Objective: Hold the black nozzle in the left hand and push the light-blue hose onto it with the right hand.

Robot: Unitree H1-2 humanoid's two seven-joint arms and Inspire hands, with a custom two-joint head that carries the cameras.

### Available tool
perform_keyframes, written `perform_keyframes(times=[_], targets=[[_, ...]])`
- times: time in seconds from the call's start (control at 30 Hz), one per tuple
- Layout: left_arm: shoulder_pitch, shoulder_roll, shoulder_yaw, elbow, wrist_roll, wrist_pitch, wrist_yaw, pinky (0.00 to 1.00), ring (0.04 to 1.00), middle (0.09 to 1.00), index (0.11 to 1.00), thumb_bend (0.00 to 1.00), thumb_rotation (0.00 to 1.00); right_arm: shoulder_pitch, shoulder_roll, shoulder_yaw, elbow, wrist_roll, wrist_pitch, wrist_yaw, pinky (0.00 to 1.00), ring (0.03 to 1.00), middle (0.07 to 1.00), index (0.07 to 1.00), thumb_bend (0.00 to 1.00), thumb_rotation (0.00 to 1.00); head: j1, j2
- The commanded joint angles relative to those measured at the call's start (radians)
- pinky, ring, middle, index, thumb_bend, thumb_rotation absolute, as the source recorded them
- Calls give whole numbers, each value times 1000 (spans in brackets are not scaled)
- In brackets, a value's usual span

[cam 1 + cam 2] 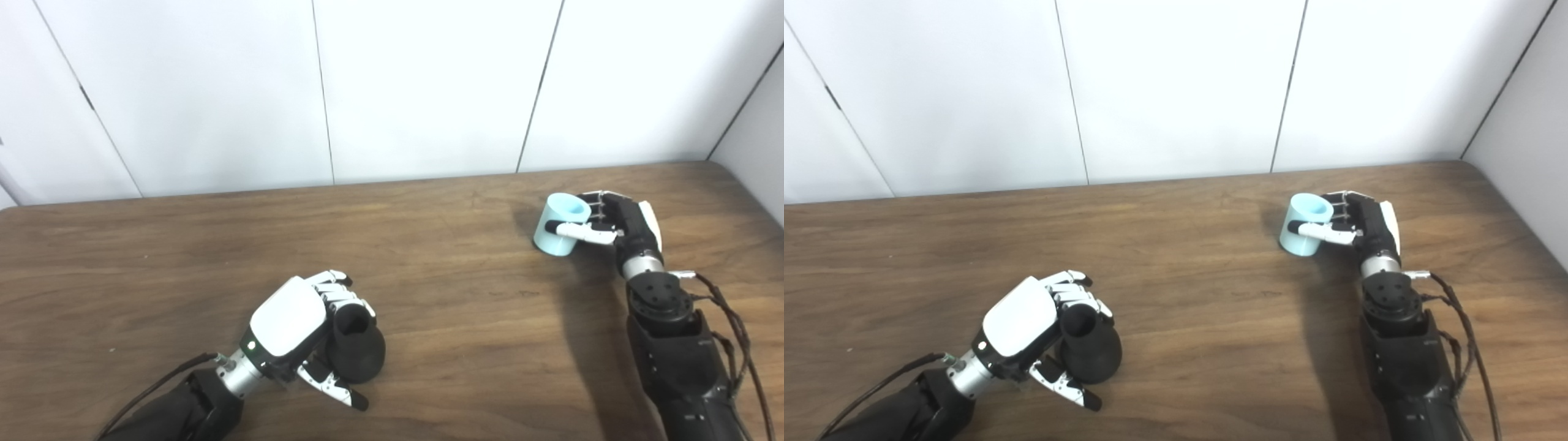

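The black nozzle (358, 346) is seen standing on the wooden table (429, 294), near the front edge, left of centre, narrow open end up and wide base down. It is grasped by the left hand (300, 334): fingers (334, 288) are curled round the far side of the neck, thumb (334, 387) is laid along the near side of the base. The light-blue hose (558, 223), a short open cylinder, is placed toward the back right corner of the table, tilted slightly, open end up. It is held by the right hand (612, 223), thumb (576, 231) pressed across its front, fingers partly hidden behind its rim. Nozzle and hose are well apart. White wall panels (398, 86) are seen behind the back edge.
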Motion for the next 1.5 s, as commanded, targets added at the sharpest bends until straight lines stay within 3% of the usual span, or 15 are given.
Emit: perform_keyframes(times=[0.0,0.23,0.4,0.8,1.1,1.47], targets=[[239,-129,-117,115,-40,-63,12,718,486,465,483,504,0,-27,-37,12,-146,-6,5,31,371,447,507,472,518,0,4,2],[244,-159,-104,130,-32,-63,11,707,483,473,484,505,0,-4,-48,44,-364,0,61,100,330,424,491,499,518,0,69,1],[262,-188,-58,152,-77,-63,-36,708,443,492,494,504,0,-21,-24,55,-506,11,126,131,322,425,482,500,520,0,95,0],[283,-219,-5,163,-79,-63,-78,726,423,487,520,503,0,-36,18,111,-689,1,130,178,317,418,467,512,518,0,129,11],[293,-241,20,175,-101,-63,-103,729,433,489,507,504,0,-35,75,116,-746,22,104,182,318,426,475,501,519,0,144,12],[292,-268,33,206,-86,-63,-113,728,455,482,496,504,0,16,132,156,-729,49,-47,189,337,418,470,512,520,0,171,-4]])
